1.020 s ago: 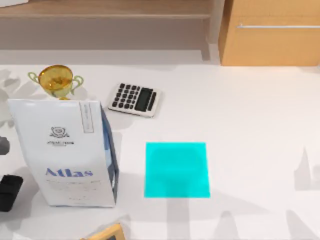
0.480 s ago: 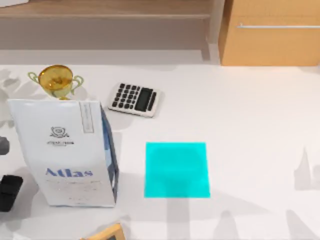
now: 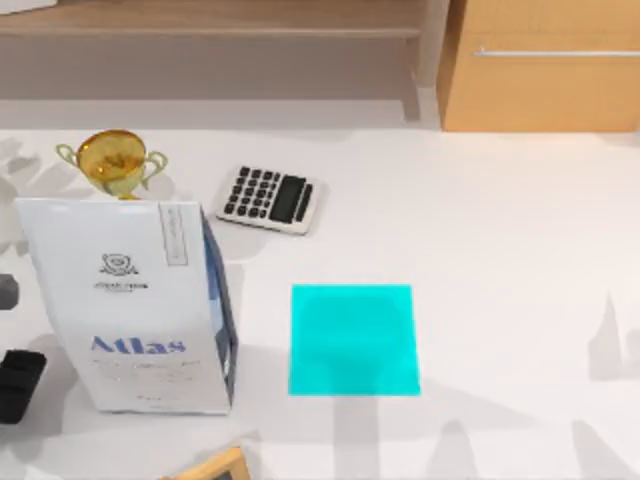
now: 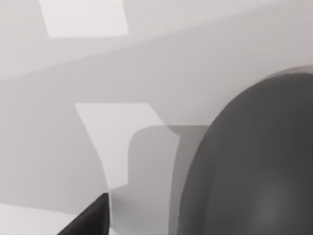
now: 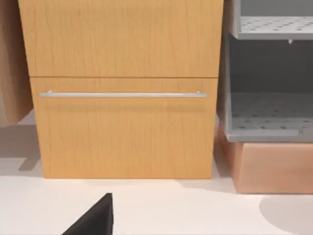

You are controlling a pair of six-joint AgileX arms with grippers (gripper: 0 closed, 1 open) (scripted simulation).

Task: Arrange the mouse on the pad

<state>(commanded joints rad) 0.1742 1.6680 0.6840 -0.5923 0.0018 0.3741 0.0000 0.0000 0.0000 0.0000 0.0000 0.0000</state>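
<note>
Whether the left gripper point(image 4: 91, 219) is released or clenched cannot be told. It hangs low over the white counter point(image 3: 500, 250), just beside a dark grey rounded body point(image 4: 254, 166), probably the mouse. The black block point(image 3: 18, 385) at the counter's left edge is likely the same arm. The cyan pad point(image 3: 353, 340) lies flat mid-counter, right of the white Atlas bag point(image 3: 125, 310) and nearer than the calculator point(image 3: 270, 199). The right gripper point(image 5: 93, 220), its grip equally untellable, faces the wooden drawer cabinet point(image 5: 122, 127).
</note>
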